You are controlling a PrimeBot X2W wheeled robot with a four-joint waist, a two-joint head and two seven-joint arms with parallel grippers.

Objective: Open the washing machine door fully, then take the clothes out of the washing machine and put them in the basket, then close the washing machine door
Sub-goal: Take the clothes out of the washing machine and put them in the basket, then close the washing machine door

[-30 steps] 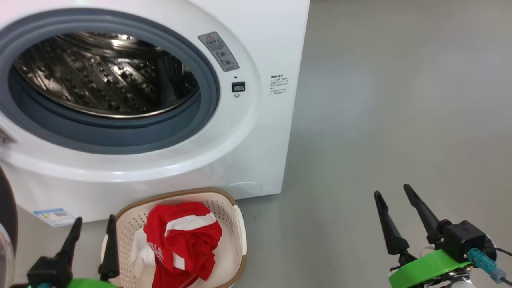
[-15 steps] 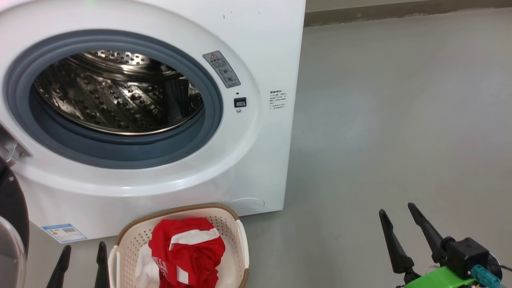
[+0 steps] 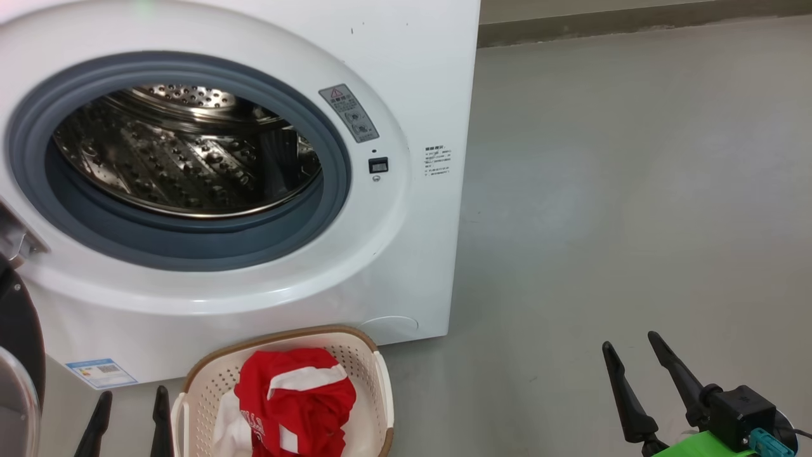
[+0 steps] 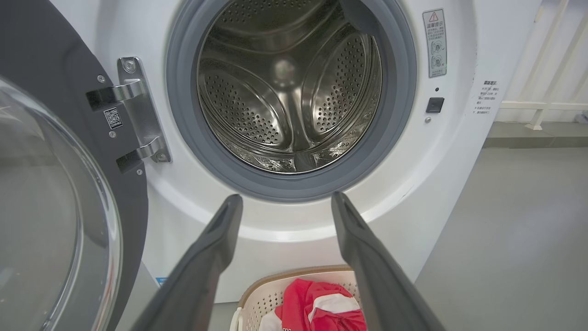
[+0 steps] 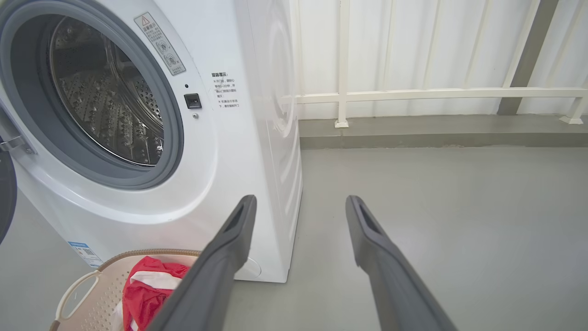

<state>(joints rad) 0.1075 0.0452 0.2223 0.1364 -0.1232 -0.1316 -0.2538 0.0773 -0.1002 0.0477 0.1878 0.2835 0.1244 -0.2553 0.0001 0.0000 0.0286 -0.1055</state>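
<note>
Grey floor [image 3: 634,190] runs out to the right of the machine [image 3: 419,63], and in the right wrist view a white railing [image 5: 436,94] stands along the pale wall [image 5: 413,41] behind it. We face the machine's white front. Its door [image 4: 55,207] is swung open on the left, carried by a metal hinge [image 4: 138,115]. The clear bowl and black ring take the left side of the left wrist view, and in the head view the door shows at the lower left corner. The round mouth stands uncovered, ringed by the grey gasket [image 3: 190,244]. Through it we see the drum [image 4: 285,92], its perforated steel and ribs shining. Right of the mouth sit a grey warning sticker [image 3: 349,113], a small black latch slot [image 3: 378,165] and a block of printed text [image 3: 438,162]. A blue label [image 3: 101,373] is stuck low on the left of the front.

The basket [image 3: 279,334] stands on the floor just in front of the machine, below the mouth. The clothes [image 3: 298,400] lie in it, a red heap with white bands and some white lettering, rising about to the rim.

Our left claw [image 3: 132,412] is at the bottom of the head view, just left of the basket and apart from it, spread wide. In its wrist view it points at the machine's front under the mouth. Our right claw [image 3: 631,346] hangs over the floor well to the right of machine and basket, likewise spread wide and gripping nothing.
</note>
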